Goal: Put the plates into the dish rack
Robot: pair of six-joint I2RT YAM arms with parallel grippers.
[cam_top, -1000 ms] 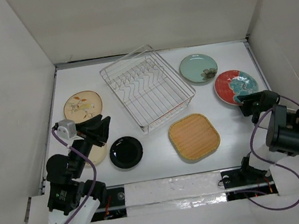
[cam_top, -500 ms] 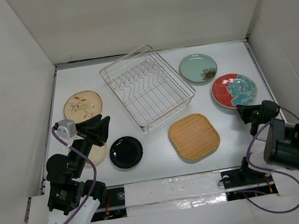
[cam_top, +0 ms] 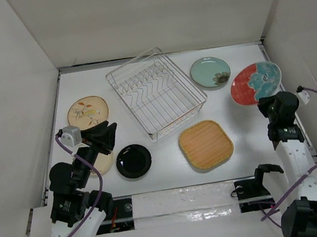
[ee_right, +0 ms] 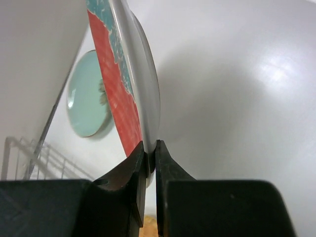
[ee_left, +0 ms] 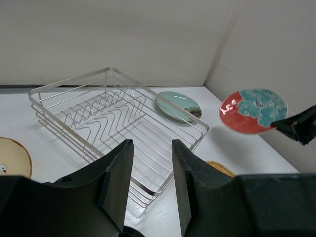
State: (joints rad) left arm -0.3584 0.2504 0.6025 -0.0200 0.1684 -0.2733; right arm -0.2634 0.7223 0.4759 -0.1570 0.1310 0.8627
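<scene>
While the right end effector [ee_right: 149, 149] is clamped on the lower rim of the red patterned plate [cam_top: 256, 83], that plate is clear of the tabletop [cam_top: 251, 140] at the right edge of the overhead frame. It is tilted so its painted face shows to the camera. The wrist view shows the plate almost edge-on, with only a narrow strip of rim between the two fingers.

It looks like glazed ceramic, so it is probably stiff, brittle and slick. It is light enough for one arm, but with so small a bite it could pivot or slip. A knock on wire or on another dish could chip it. The rim is the only place to hold it, and it will need to be stood upright to slide between tines.

The dish rack [cam_top: 182, 72] sits skewed at upper centre, with no plates in it. The pale green plate [cam_top: 210, 72] lies flat between the held plate and the rack's right side, under the likely path. The bamboo-coloured plate [cam_top: 205, 142] lies just below the rack, and the enclosure wall is close on the right.

At lower left, the left end effector [ee_left: 151, 148] has its fingers apart and holds nothing. It hovers over the cream plate [cam_top: 102, 161], with the glossy black plate [cam_top: 134, 161] beside it and the tan floral plate [cam_top: 88, 112] above.
</scene>
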